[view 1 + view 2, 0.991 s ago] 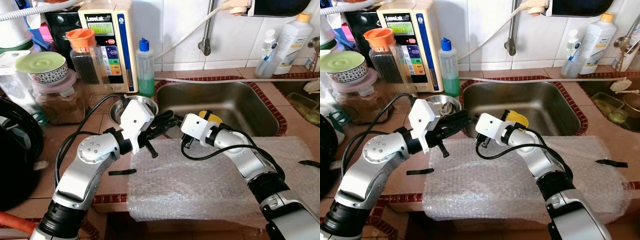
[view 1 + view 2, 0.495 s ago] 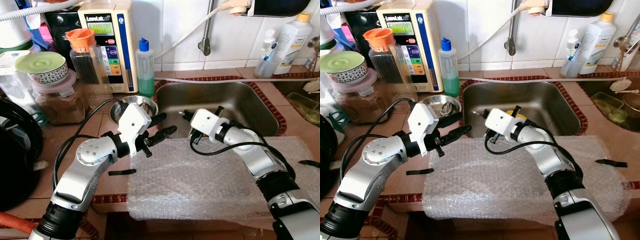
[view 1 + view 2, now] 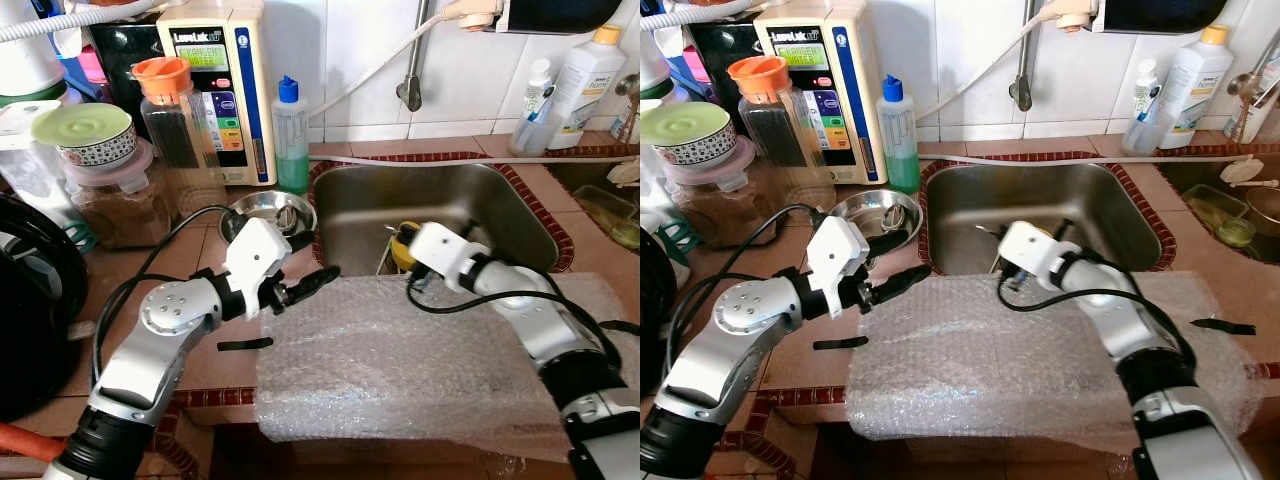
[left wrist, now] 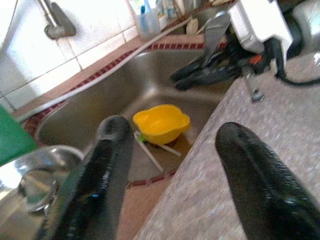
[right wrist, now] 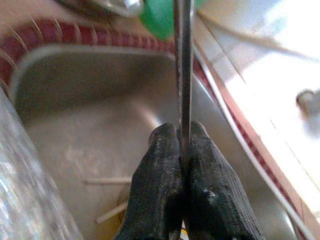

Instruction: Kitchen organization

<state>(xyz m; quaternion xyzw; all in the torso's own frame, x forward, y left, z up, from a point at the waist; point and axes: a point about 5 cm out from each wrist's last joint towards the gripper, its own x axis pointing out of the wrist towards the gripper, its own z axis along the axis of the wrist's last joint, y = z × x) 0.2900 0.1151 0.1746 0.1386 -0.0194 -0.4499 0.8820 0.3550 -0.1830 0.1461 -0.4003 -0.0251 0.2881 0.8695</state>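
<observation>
Left gripper [image 3: 318, 262] — fingers spread apart, holding nothing — hovers over the worktop's [image 3: 200, 340] tiled strip between the steel bowl [image 3: 268, 210] and the bubble wrap [image 3: 400, 360], at the sink's [image 3: 450, 205] near-left corner. Right gripper [image 5: 182, 150] is above the sink's front edge, fingers pinched on a thin metal utensil [image 5: 183, 60]. Yellow bowl [image 4: 161, 122] lies on the sink floor — thin sticks beside it.

Yellow bowl [image 4: 161, 123] in steel sink [image 3: 520, 215]; green soap bottle [image 3: 291, 135]; orange-lidded jar [image 3: 175, 110].
</observation>
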